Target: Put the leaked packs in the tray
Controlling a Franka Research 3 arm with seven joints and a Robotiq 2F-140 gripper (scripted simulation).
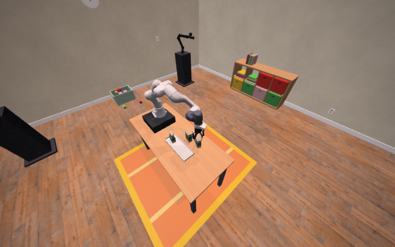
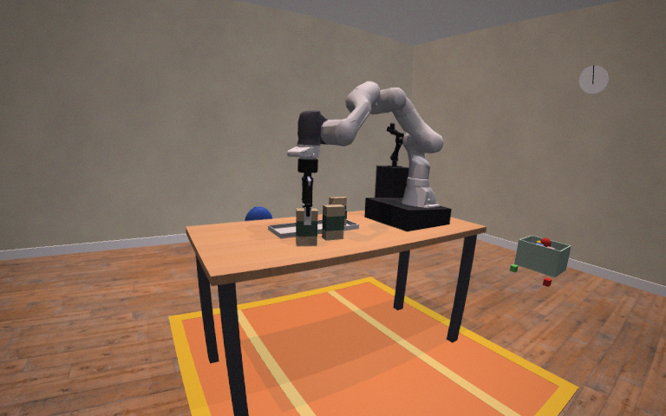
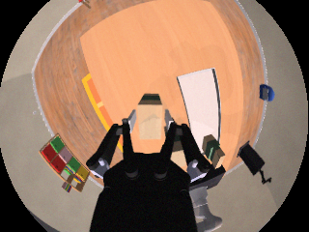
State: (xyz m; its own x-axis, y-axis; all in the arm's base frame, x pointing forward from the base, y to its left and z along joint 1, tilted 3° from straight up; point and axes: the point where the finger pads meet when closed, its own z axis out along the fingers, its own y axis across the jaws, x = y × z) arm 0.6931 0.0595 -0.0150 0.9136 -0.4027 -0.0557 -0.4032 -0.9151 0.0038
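Three tan-and-green coffee packs stand upright, two on the table beside a flat grey tray [image 1: 179, 147] and one in it. One pack [image 1: 172, 136] is at the tray's far end, one [image 1: 189, 135] is in the middle, and one [image 1: 198, 141] is furthest from the tray. My gripper [image 1: 198, 136] points straight down over that outer pack. In the wrist view the pack [image 3: 150, 123] stands between my fingers, which are partly open on either side of its two big flat sides, with a small gap. In the exterior view the fingertips [image 2: 307, 217] reach down around the pack's top [image 2: 306, 226]. The tray [image 3: 200, 103] holds one pack.
The arm's black base block [image 1: 158, 120] sits at the table's back end. The middle pack [image 2: 333, 221] stands close beside the gripper. A green bin of blocks [image 1: 122, 94], a shelf [image 1: 263, 83] and a black pedestal [image 1: 183, 68] stand on the floor, far off.
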